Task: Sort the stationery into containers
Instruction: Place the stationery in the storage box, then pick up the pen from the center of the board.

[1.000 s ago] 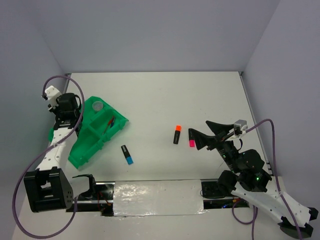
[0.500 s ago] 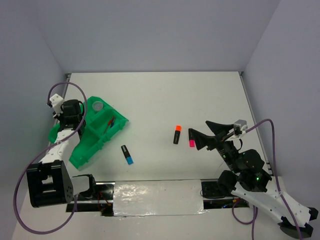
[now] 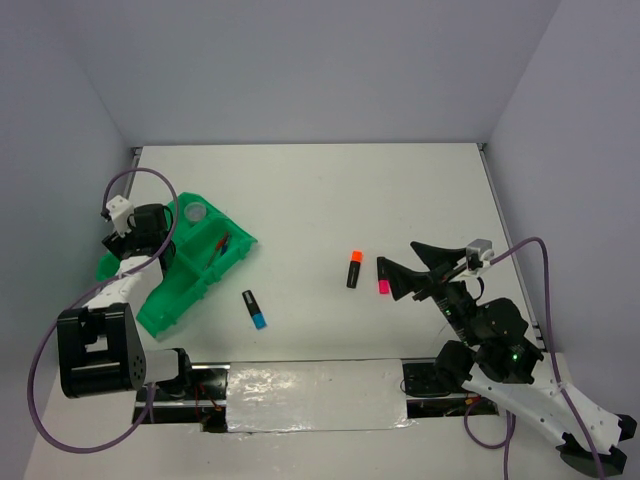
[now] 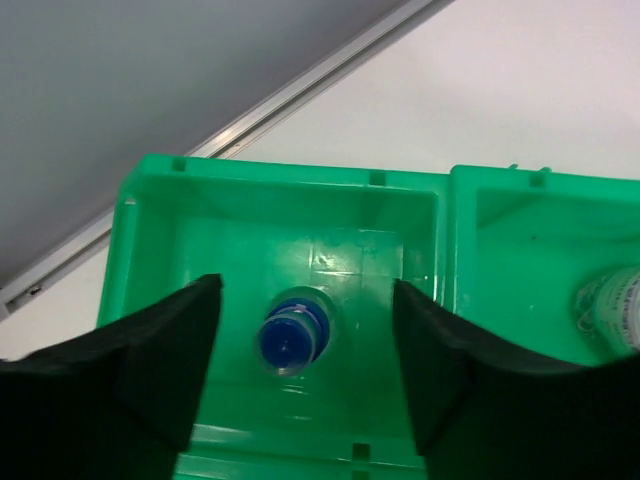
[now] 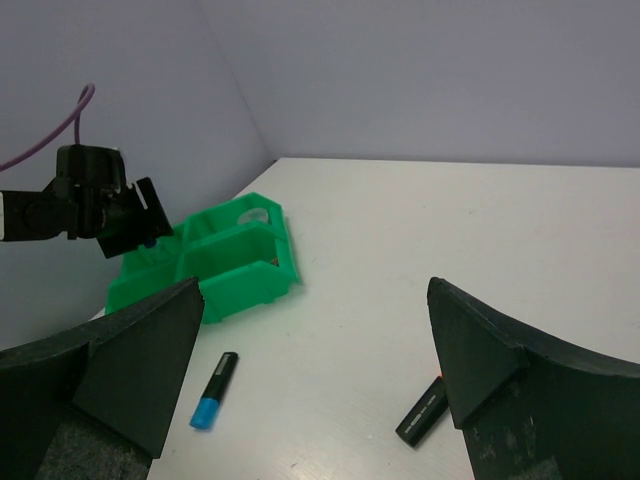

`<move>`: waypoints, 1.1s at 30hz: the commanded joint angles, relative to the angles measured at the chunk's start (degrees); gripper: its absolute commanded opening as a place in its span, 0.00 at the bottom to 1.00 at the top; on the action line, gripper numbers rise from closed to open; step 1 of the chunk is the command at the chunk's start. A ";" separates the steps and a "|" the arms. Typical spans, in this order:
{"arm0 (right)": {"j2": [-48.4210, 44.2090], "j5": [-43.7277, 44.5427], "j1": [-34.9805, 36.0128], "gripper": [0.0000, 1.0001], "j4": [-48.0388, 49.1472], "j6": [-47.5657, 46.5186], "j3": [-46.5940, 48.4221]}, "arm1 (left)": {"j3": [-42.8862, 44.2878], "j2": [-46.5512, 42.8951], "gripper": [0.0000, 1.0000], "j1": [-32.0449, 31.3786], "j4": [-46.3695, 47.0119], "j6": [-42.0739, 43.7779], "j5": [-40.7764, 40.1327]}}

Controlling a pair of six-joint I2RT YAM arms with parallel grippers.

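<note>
The green tray [image 3: 185,278] lies at the table's left. My left gripper [image 3: 150,228] hangs over its far left compartment [image 4: 200,230], open. Below the jaws, touching neither finger, the blue-capped clear bottle [image 4: 292,340] stands cap up on the compartment floor. The round clear tub [image 4: 615,310] sits in the neighbouring compartment, and thin pens [image 3: 220,245] lie in another. On the table lie the blue highlighter [image 3: 254,309], the orange one [image 3: 353,269] and the pink one [image 3: 383,278]. My right gripper [image 3: 398,256] stands open just right of the pink one, holding nothing.
The left wall and the table's metal edge strip [image 4: 300,90] run close behind the tray. In the right wrist view the tray [image 5: 240,270], the blue highlighter [image 5: 214,390] and a black highlighter body [image 5: 422,412] show between my wide fingers.
My left gripper came down a little over the tray's far left compartment and its jaws opened, letting go of the bottle. The right arm has not moved.
</note>
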 commanded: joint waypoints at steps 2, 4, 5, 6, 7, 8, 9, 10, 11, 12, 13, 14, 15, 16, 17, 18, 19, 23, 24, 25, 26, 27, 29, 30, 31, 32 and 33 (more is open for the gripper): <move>1.31 -0.76 -0.24 1.00 0.11 -0.51 2.15 | 0.36 -0.43 0.91 -0.14 0.77 -1.14 -1.84; 1.40 -1.11 -0.24 1.00 0.11 -0.60 2.24 | 0.98 -0.70 0.94 -0.58 -0.37 -1.14 -2.01; 1.40 -1.20 -0.16 1.00 0.02 -0.60 2.24 | 1.42 -0.96 0.95 -0.66 -0.55 -1.05 -2.02; 1.40 -1.20 -0.24 1.00 0.11 -0.60 2.24 | 1.59 -1.13 0.96 -0.84 -0.81 -1.05 -2.02; 1.40 -1.29 -0.16 1.00 0.11 -0.60 2.24 | 2.03 -1.75 0.96 -1.19 -1.16 -0.79 -2.02; 1.40 -1.29 -0.24 1.00 0.11 -0.60 2.24 | 2.30 -2.01 0.97 -1.45 -1.43 -0.70 -2.28; 1.40 -1.29 -0.24 1.00 0.11 -0.60 2.24 | 2.65 -2.54 0.99 -1.72 -1.60 -0.70 -2.45; 1.40 -1.37 -0.24 1.00 0.02 -0.51 2.24 | 4.04 -3.59 0.99 -2.42 -3.95 -0.87 -2.54; 1.40 -1.38 -0.24 1.00 0.20 -0.60 2.24 | 5.28 -4.38 0.99 -2.86 -5.72 -2.01 -2.37; 1.49 -1.46 -0.16 1.00 0.20 -0.60 2.24 | 6.77 -5.17 0.99 -4.52 -7.74 -2.71 -2.37; 1.49 -1.46 -0.24 1.00 0.11 -0.60 2.32 | 8.09 -7.35 0.99 -5.75 -9.24 -2.46 -2.19; 1.49 -1.55 -0.24 1.00 0.11 -0.60 2.32 | 10.54 -8.59 0.99 -7.68 -11.78 -1.94 -4.19; 1.57 -1.55 -0.16 1.00 0.20 -0.60 2.32 | 11.52 -9.91 0.99 -9.00 -12.58 -1.32 -4.47; 1.75 -1.64 -0.24 1.00 0.29 -0.51 2.24 | 13.09 -12.71 0.99 -13.45 -13.11 1.21 -3.87; 1.75 -1.73 -0.33 1.00 0.29 -0.51 2.24 | 13.98 -13.96 0.99 -15.50 -14.16 1.50 -3.77; 2.01 -1.73 -0.24 1.00 0.37 -0.34 2.24 | 14.69 -15.27 0.99 -19.87 -15.04 1.85 -2.64; 2.10 -1.64 -0.24 1.00 0.46 -0.16 2.15 | 15.65 -18.07 0.99 -21.91 -16.01 1.15 -1.06; 2.89 -0.76 -0.24 1.00 0.64 0.45 2.06 | 8.12 -28.63 0.99 -34.65 -20.05 -9.63 4.84; 2.98 -0.59 -0.24 1.00 0.64 0.45 1.97 | 6.01 -31.43 0.99 -38.94 -21.37 -13.14 4.49; 3.07 -0.50 -0.24 1.00 0.64 0.54 1.97 | 2.68 -31.89 0.99 -40.99 -22.95 -19.18 3.97; 3.16 -0.32 -0.16 1.00 0.64 0.54 1.88 | 1.61 -31.72 1.00 -43.09 -24.96 -22.20 3.18; 3.33 -0.50 -0.24 1.00 0.64 0.72 1.80 | 0.64 -30.94 0.99 -47.38 -28.64 -25.10 2.30; 3.59 -0.67 -0.24 1.00 0.72 0.72 1.80 | -0.78 -26.38 0.99 -51.27 -31.04 -30.83 0.71; 4.03 -0.67 -0.16 1.00 0.64 0.72 1.80 | -0.78 -22.18 0.99 -53.81 -31.66 -31.54 1.06; 4.21 -0.59 -0.24 1.00 0.72 0.63 1.80 | 0.62 -19.97 0.99 -54.80 -32.53 -32.77 1.76; 4.39 -0.50 -0.24 1.00 0.55 0.63 1.97 | 1.67 -17.94 0.99 -55.85 -34.72 -34.87 0.98; 4.56 -0.58 -0.16 1.00 0.55 0.63 1.97 | 2.90 -15.92 0.99 -57.86 -36.92 -37.15 0.02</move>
